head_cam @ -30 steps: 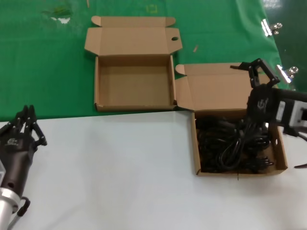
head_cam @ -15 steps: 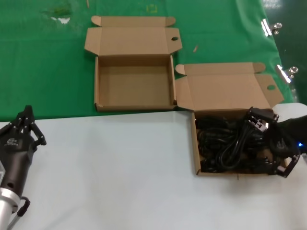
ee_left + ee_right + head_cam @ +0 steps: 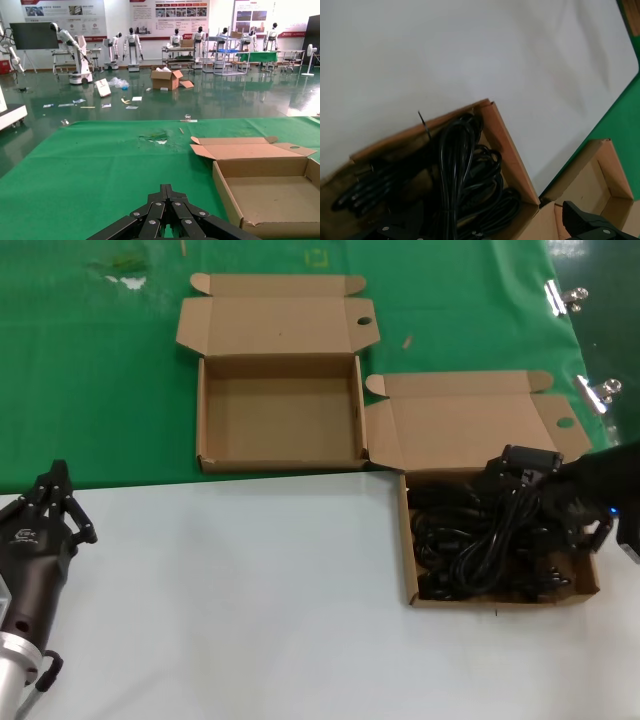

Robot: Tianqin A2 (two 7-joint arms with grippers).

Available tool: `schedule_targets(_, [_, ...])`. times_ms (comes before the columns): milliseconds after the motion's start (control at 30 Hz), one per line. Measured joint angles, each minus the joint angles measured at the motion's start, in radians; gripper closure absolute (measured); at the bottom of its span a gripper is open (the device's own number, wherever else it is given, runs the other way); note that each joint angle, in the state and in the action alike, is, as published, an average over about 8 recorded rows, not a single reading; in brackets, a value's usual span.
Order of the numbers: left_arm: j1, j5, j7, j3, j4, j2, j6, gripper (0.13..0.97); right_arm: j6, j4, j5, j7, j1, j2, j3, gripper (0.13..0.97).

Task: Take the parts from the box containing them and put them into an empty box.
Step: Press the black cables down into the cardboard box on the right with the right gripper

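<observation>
The box containing the parts (image 3: 407,540) sits at the right, lid (image 3: 470,425) folded back, holding a tangle of black cable bundles (image 3: 470,540). My right gripper (image 3: 548,498) is low over its far right part, open, fingers wide either side of a long looped bundle (image 3: 452,160); one fingertip (image 3: 590,225) lies by the lid. The empty box (image 3: 280,415) stands open on the green cloth, farther back and to the left, and also shows in the left wrist view (image 3: 265,192). My left gripper (image 3: 55,502) is parked at the table's near left, shut (image 3: 167,192).
White table surface (image 3: 250,590) covers the near half, green cloth (image 3: 100,390) the far half. Two metal clips (image 3: 565,298) (image 3: 600,390) hold the cloth at the right edge. The filled box's corner wall (image 3: 505,145) borders bare white table.
My right gripper dropped from above the lid down into the box of cables, then shifted slightly toward the lid. The left arm stayed put.
</observation>
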Motion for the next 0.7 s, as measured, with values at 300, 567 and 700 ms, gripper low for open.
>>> schedule_targets(300, [0.0, 0.0, 0.0, 0.0, 0.0, 0.0, 0.0, 0.957, 0.018, -0.186, -0.03, -0.158, 0.064, -0.079, 0.001, 0.13])
schedule_targets(567, [0.0, 0.0, 0.0, 0.0, 0.0, 0.0, 0.0, 0.957, 0.031, -0.272, -0.035, -0.213, 0.077, -0.116, 0.017, 0.164])
schedule_targets(700, [0.0, 0.0, 0.0, 0.0, 0.0, 0.0, 0.0, 0.957, 0.034, -0.293, -0.037, -0.222, 0.075, -0.124, 0.024, 0.189])
